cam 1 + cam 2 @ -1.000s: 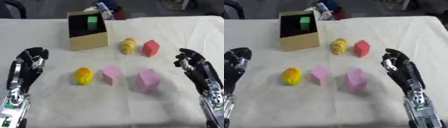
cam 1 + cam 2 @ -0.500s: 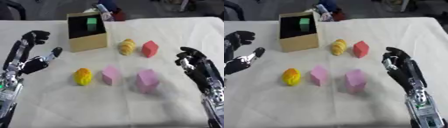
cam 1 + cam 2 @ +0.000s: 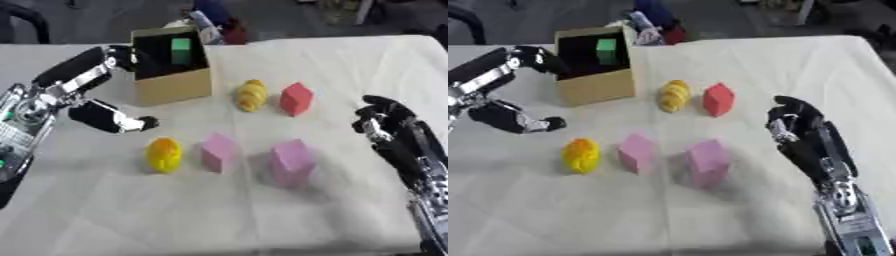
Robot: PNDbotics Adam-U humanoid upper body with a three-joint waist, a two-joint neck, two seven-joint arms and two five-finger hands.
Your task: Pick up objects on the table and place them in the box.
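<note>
- Left eye view: the left hand [image 3: 83, 95] hangs above the cloth between the cardboard box [image 3: 171, 86] and the yellow round object [image 3: 164, 154], fingers spread with the thumb apart, holding nothing.
- I judge this the reach stage of a pick; the next move calls for lowering onto the yellow round object, the nearest piece, and closing round it.
- Count on the table [image 3: 210, 215]: 1 yellow round object, 1 yellow ridged object [image 3: 252, 94], 1 red cube [image 3: 296, 98], 2 pink blocks [image 3: 218, 152] [image 3: 291, 161]. That makes 5 waiting outside.
- 1 green block [image 3: 180, 50] already sits inside the box.
- Right eye view: the right hand [image 3: 802, 136] rests at the right, well apart from the pieces, fingers relaxed, slightly bent and empty.
</note>
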